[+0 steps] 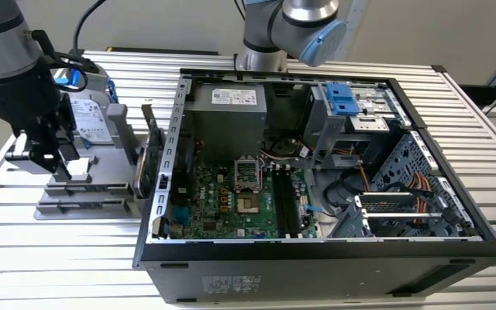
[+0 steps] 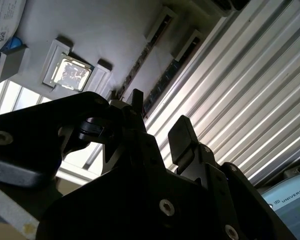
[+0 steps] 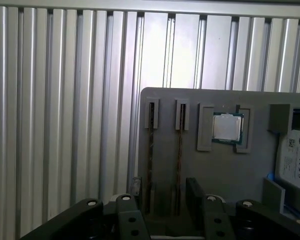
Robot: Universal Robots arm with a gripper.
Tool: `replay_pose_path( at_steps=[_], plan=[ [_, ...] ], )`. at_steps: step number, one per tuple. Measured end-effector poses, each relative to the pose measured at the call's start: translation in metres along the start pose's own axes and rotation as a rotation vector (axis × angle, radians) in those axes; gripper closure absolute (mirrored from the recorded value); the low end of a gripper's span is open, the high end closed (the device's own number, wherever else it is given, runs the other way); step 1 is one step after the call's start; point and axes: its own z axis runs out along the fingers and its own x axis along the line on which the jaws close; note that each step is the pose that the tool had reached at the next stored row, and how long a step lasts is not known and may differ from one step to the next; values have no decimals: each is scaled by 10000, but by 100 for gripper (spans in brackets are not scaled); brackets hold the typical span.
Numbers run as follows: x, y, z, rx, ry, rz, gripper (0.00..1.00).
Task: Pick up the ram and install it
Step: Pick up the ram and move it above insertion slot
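While the ram (image 3: 180,145) is seated in its grey holder (image 3: 220,170), nothing is grasped.
The gripper (image 3: 164,187) is held open over it; pickup and installation are left undone.

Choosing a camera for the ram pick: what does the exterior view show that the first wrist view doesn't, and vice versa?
Exterior view adds: the open computer case with its motherboard and black slots.
First wrist view adds: two ram sticks on edge in the grey fixture, a processor chip in its pocket.
Shared: the open hand above that fixture, the hard drive, the ribbed table.
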Motion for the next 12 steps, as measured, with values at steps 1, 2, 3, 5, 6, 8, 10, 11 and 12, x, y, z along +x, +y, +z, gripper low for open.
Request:
replay_pose_path(
  at_steps=[1, 2, 3, 5, 6, 8, 10, 11, 12],
  plan=[
    [0, 0, 3, 0, 0, 0, 0],
    [0, 0, 6, 1, -1, 0, 0],
    [-1, 0, 8, -1, 0, 0, 0],
    [-1, 0, 12, 0, 5, 0, 0],
    [-1, 0, 15, 0, 8, 1, 0],
    [-1, 0, 20, -1, 15, 0, 0],
    [-2, 0, 26, -1, 23, 0, 0],
    [-2, 0, 29, -1, 26, 0, 0],
    [-2, 0, 32, -2, 29, 0, 0]
  ],
)
